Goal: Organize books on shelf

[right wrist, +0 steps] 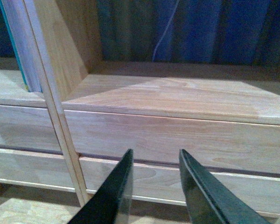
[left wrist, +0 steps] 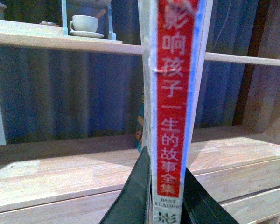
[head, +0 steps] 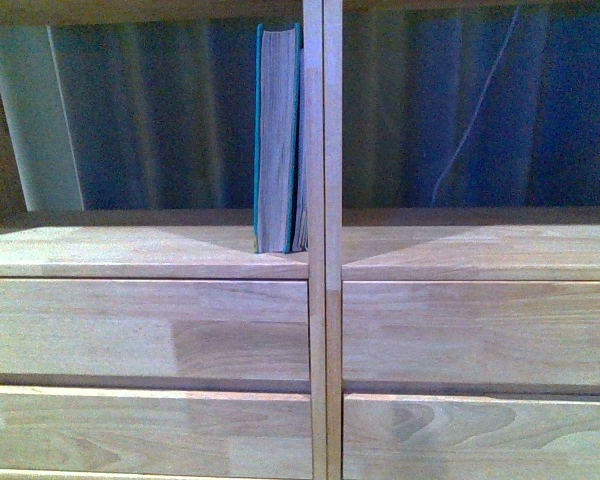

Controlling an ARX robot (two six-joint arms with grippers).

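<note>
Left gripper, in its own wrist view, pinches the white paperback between its dark fingers, one on each cover near the foot of the spine. The book stands upright in the grip with its red-and-white spine and Chinese characters towards the camera. Behind it is the light wooden shelf with an open compartment backed by a blue curtain. On the board above sits a cup on a saucer.

In the right wrist view the right gripper has its fingers spread apart with nothing between them. It is in front of the drawer fronts of the right column, below an open compartment. Beyond the central upright, the teal book shows at the edge.

In the front view the teal book stands upright in the left compartment, close against the central upright, its greyish page edges facing the camera. Plain drawer fronts run below in both columns.
</note>
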